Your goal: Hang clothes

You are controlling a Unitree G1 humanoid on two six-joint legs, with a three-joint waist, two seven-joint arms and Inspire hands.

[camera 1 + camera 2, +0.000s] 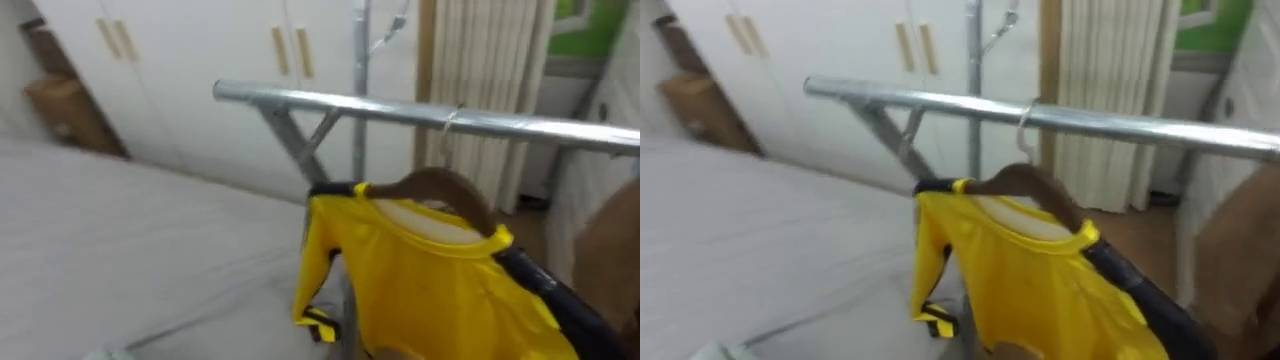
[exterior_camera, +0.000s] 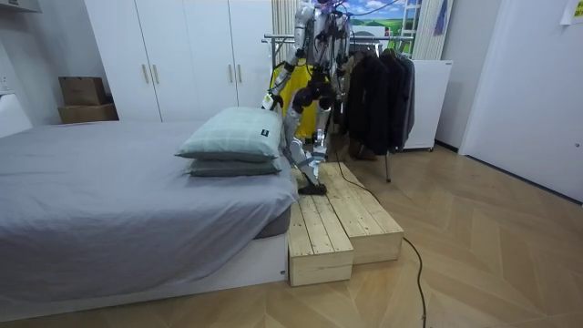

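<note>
Yellow shirt [image 1: 430, 290] hung by a wooden hanger [image 1: 447, 187] on the steel rail [image 1: 400, 108], centre frame; whether the hands [image 2: 316, 91] held anything, I couldn't tell.

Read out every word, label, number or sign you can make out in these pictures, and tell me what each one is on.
No text can be read anywhere.
Pillow: a small dark tag near its corner, too small to read.
Yellow shirt on the hanger: no print shows.
Cardboard boxes beside the wardrobe: no readable marking.
</note>
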